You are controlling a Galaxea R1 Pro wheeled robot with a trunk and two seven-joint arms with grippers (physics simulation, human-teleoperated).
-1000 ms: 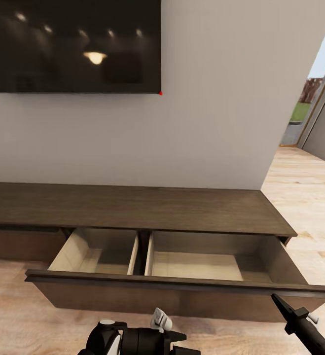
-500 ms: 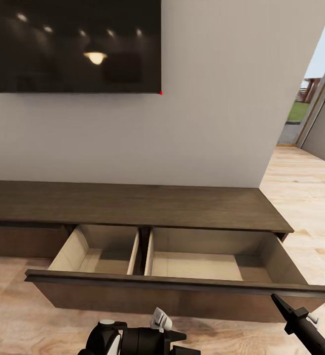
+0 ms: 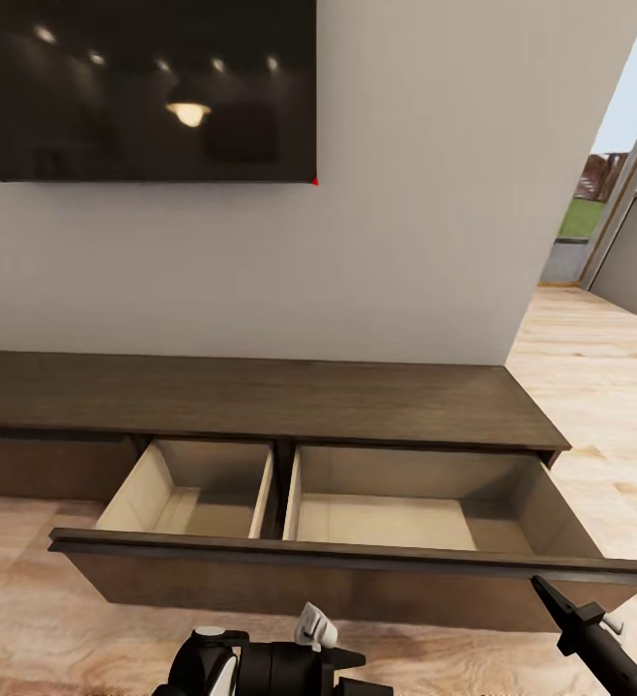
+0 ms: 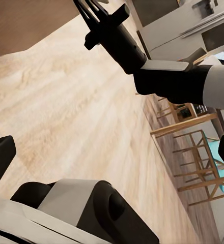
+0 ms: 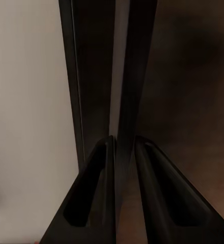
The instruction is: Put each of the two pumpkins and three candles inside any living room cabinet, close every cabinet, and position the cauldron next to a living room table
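Wall-long cabinet (image 3: 260,401); drawer out toward camera.

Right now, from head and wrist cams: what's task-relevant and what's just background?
Task-relevant:
- cabinet, long low dark unit
- drawer, pulled out, both compartments empty
- right gripper, at the drawer front's right end; jaws straddle its top edge in the right wrist view

Background:
- wall TV
- wood floor
- doorway
- wooden chairs
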